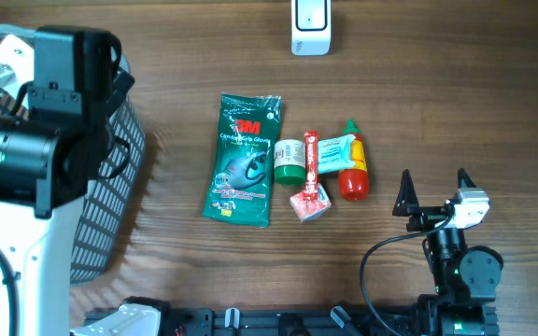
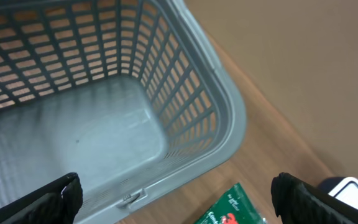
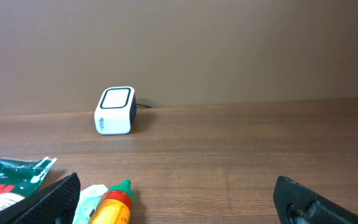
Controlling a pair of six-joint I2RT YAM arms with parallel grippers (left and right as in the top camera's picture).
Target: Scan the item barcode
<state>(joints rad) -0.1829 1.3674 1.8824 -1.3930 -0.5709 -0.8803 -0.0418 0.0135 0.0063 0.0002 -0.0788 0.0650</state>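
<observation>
Left hand [image 2: 176,190], right hand [image 1: 434,187] spread; latticed grey plastic basket [image 2: 222,118]; glossy green pouch [image 1: 243,159]

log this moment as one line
stage: nothing picked yet | left pincer: open, empty, over basket | right pincer: open, empty | 3M packet: flat, beside green bottle | scanner: far edge

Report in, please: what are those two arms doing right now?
Left fingers open, empty, above basket. Right fingers open, empty, short of items. Glove pack, red bottle and others bunched mid-table, none picked. Scanner at far edge, unobstructed.
</observation>
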